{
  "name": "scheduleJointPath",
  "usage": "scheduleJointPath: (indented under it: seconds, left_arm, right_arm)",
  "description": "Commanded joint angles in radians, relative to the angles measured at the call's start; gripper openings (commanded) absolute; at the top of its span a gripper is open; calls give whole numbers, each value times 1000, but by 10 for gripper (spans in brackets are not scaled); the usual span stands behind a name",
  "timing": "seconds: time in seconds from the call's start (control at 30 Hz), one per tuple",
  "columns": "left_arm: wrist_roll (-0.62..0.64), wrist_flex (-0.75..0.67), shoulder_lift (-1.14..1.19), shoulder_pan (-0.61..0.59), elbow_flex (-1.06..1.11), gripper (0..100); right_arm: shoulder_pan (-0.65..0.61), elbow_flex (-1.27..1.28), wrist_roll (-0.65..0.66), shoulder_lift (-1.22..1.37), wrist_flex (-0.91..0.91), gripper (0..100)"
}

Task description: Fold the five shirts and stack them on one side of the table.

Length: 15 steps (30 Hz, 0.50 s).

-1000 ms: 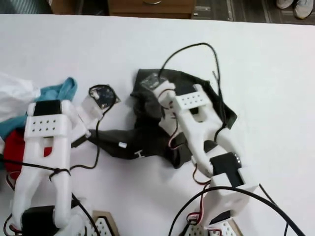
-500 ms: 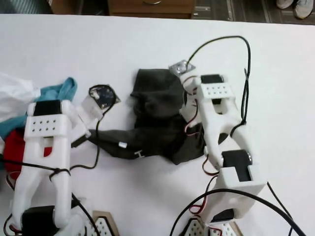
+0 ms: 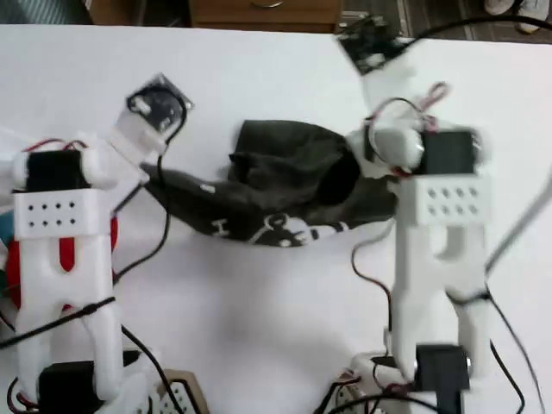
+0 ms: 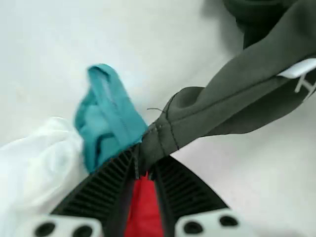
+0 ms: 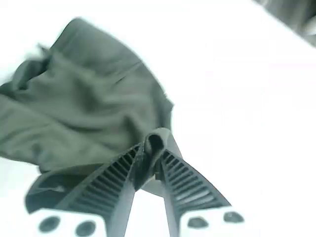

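A dark grey shirt (image 3: 285,185) with white print is stretched across the middle of the table between both arms. My left gripper (image 4: 143,160) is shut on the shirt's stitched hem (image 4: 165,126), at its left end in the high view (image 3: 153,172). My right gripper (image 5: 149,150) is shut on a fold of the same shirt (image 5: 84,108) at its right end, under the right arm (image 3: 440,203). A teal shirt (image 4: 106,113), a white shirt (image 4: 34,165) and a red shirt (image 4: 140,207) lie bunched by the left gripper.
The red shirt (image 3: 67,254) lies under the left arm (image 3: 56,207) at the table's left side. Black cables loop around both arms. Bare white table (image 3: 259,328) spreads in front of the shirt and behind it.
The right arm swung off the shirt to the right, pulling its right end along. The left gripper moved back and left with the hem. The shirt went from crumpled to stretched, print showing.
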Motion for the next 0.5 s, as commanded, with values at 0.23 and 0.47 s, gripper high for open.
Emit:
scheduleJointPath:
  seconds: [0.23, 0.47]
  left_arm:
    - [11, 98, -41, 5, -311, 20]
    - [11, 130, -46, 8, -478, 20]
  right_arm:
    - [231, -61, 2, -314, -203, 20]
    - [239, -63, -6, -450, -271, 20]
